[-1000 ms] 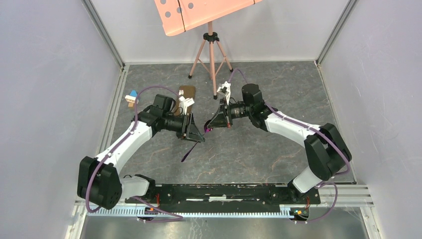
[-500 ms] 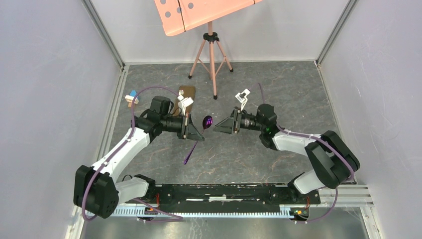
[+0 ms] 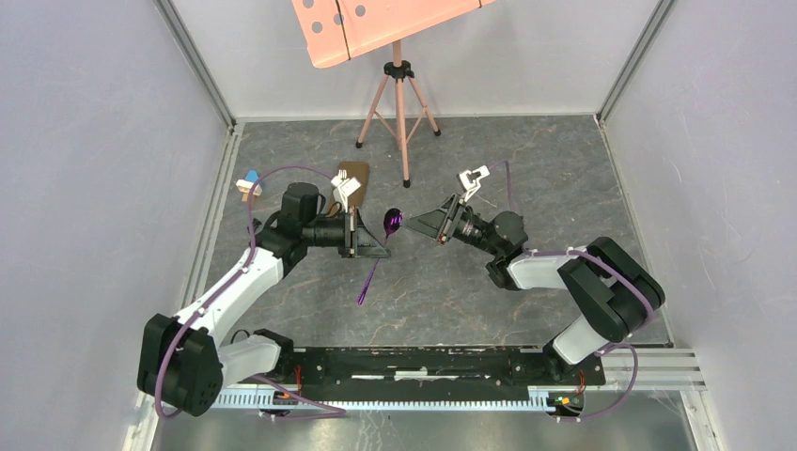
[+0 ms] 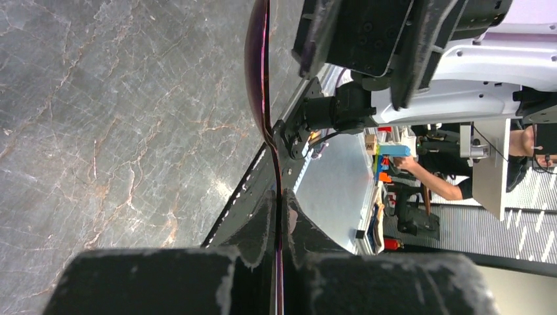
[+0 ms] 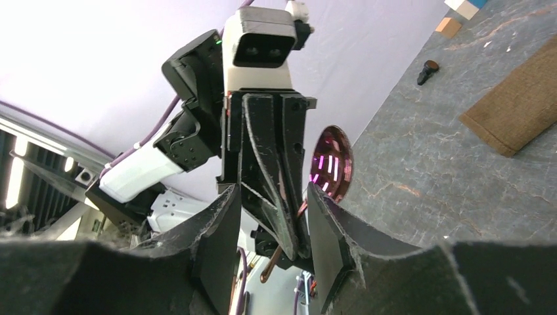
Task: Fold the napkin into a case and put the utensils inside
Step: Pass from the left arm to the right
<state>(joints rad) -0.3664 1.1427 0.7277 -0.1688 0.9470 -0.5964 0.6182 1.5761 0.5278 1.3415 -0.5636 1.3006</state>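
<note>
The spoon [image 3: 391, 224], with a shiny purple bowl and a thin dark handle, hangs above the table with its handle slanting down towards the near side. My left gripper [image 3: 382, 251] is shut on the handle, which runs between the fingertips in the left wrist view, where the gripper [image 4: 279, 200] sits below the spoon's bowl [image 4: 257, 59]. My right gripper [image 3: 413, 224] stands open just right of the bowl and holds nothing. In the right wrist view that gripper [image 5: 270, 216] frames the left gripper and the spoon [image 5: 331, 164]. The folded olive-brown napkin [image 3: 355, 172] lies behind the left wrist, and the napkin [image 5: 519, 108] also shows from the right. A white fork lies on the napkin.
A small blue, white and tan toy block [image 3: 249, 183] lies by the left wall. A pink tripod [image 3: 399, 113] stands at the back centre. A tiny black piece [image 5: 427, 69] lies on the floor beyond the napkin. Grey walls close in the left, right and back sides.
My left gripper shut on the spoon's handle. My right gripper opened, let go of the spoon and drew back to the right. The spoon's bowl rose a little.
</note>
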